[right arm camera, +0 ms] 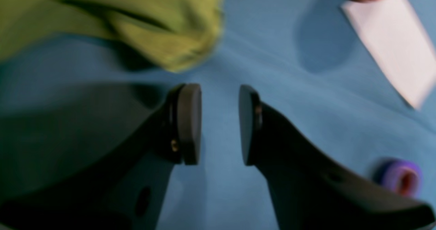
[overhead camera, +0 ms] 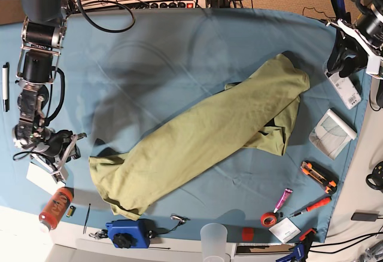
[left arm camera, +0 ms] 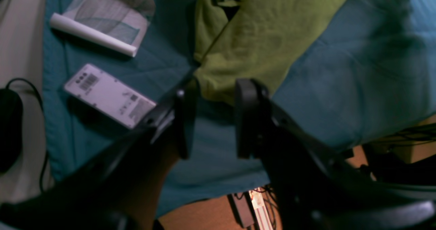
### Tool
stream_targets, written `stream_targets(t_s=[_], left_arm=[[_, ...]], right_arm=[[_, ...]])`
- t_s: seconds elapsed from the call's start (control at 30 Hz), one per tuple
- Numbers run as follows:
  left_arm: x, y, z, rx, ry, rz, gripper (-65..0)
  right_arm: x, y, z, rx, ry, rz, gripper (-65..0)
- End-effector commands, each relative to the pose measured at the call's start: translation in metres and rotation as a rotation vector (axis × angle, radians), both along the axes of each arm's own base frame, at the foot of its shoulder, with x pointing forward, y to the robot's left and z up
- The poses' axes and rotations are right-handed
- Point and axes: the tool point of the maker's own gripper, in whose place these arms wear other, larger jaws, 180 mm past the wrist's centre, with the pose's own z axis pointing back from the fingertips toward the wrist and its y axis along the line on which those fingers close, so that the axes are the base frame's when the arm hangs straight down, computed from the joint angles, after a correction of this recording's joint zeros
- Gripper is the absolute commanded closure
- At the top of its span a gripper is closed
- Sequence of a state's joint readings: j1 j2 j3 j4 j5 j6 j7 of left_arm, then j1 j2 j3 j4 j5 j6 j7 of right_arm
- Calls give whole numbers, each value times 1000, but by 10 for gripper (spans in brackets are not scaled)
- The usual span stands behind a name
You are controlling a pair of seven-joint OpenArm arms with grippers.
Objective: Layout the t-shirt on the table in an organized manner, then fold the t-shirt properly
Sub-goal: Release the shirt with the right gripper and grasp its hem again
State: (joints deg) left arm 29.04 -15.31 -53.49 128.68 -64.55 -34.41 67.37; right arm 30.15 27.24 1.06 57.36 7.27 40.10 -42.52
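The olive-green t-shirt lies in a long, bunched diagonal band on the light-blue table, running from the front left to the back right. My right gripper is open just above the cloth, with the shirt's lower end a little beyond its fingertips and nothing between the pads. In the base view it sits just left of that end. My left gripper is open too, hovering by the table's right edge with a shirt corner lying past its tips. It stands apart from the shirt.
A white labelled box and a rolled plastic sheet lie beside the left gripper. White paper and a purple tape roll lie near the right gripper. An orange bottle, blue device, clear cup and tools line the front edge.
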Motion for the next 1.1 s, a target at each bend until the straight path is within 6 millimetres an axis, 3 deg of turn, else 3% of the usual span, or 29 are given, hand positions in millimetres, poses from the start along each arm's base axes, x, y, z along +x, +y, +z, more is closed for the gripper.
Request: stream_targets(t_s=[0.0,0.13,0.33,0.53,0.6,0.7,1.07], left_arm=[[2,-3,10,-4,-40,-10,-207],[2,-3,10,-6,-41,-9,-207],[2,-3,10,-5,-40,-9,-207],[2,-3,10,-5,-40,-9,-207],[2,-3,10,-6,-40,-9,-207],[2,-3,10,-6,-40,-9,-207],[2,-3,10,-6,-40,-9,-207]], right_arm=[[18,1,30,9,-101,17,-191],[17,21,15,-41,-56,99,-191],[26,15,-1,-332,-67,78,-191],[32,27,-5,-414,-90,94,-188],[34,31,-4,-417,-99,94,-141],[36,31,-2,-419,-115,73,0],[32,10,4,-487,-89,-19,0]])
